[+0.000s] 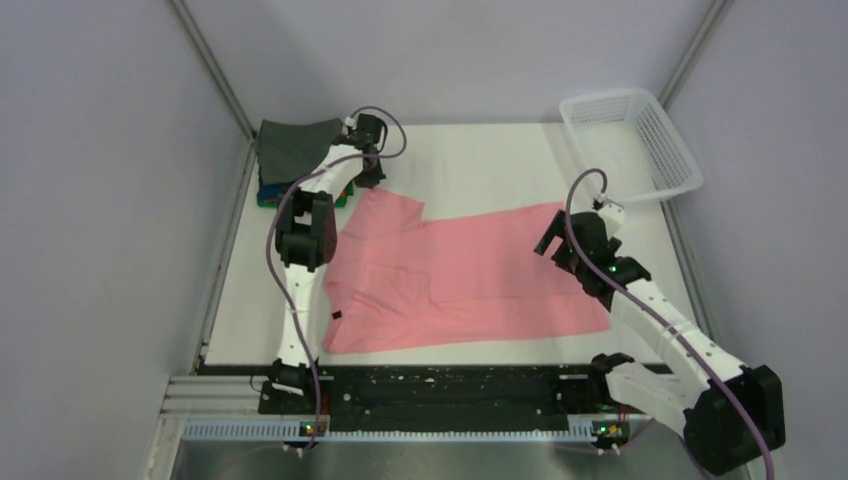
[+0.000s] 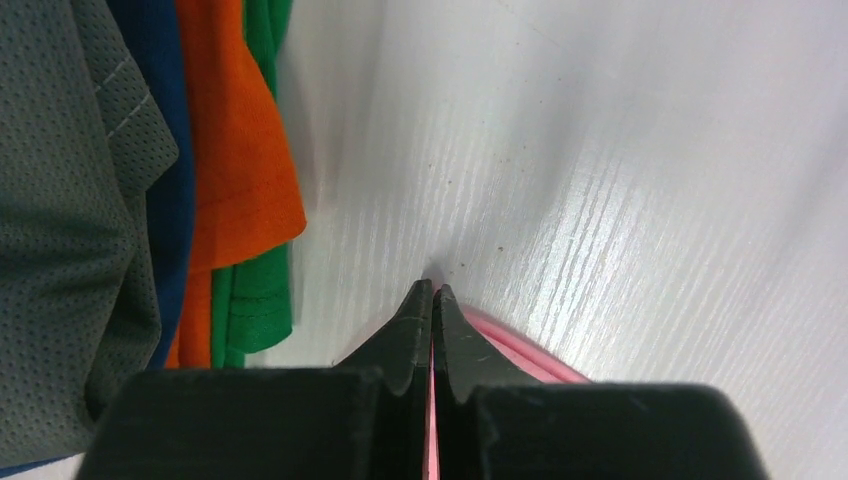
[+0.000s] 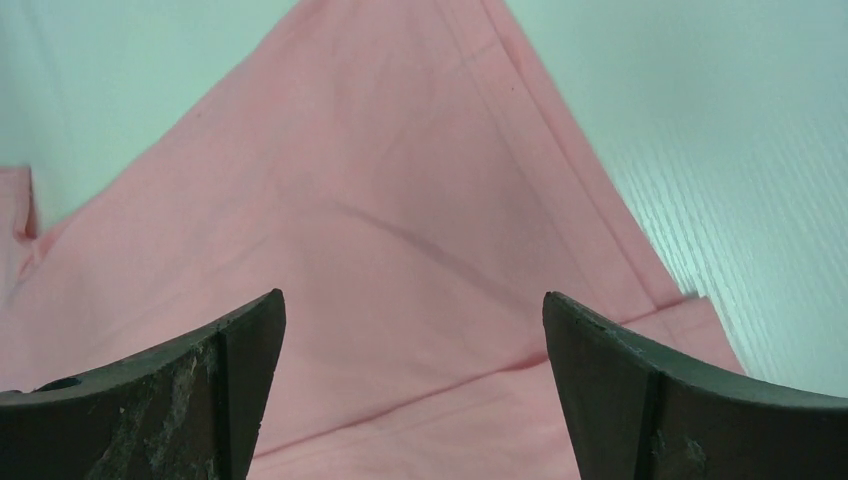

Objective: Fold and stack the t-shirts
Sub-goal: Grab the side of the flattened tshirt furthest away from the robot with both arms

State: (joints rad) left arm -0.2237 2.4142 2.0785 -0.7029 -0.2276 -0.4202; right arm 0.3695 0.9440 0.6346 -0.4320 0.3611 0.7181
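Note:
The pink t-shirt [image 1: 450, 275] lies spread across the middle of the table. My left gripper [image 1: 366, 178] is at its far left corner, shut on the pink edge [image 2: 520, 352] pinched between the jaws. Beside it at the back left is a stack of folded shirts, dark grey [image 1: 293, 143] on top, then blue [image 2: 160, 120], orange [image 2: 235, 150] and green [image 2: 262, 300]. My right gripper [image 1: 552, 238] hovers over the shirt's far right part, open and empty, with pink cloth [image 3: 400, 250] below its jaws.
A white plastic mesh basket [image 1: 630, 140] stands at the back right corner. Metal frame posts rise at both back corners. A black rail [image 1: 430, 390] runs along the near edge between the arm bases.

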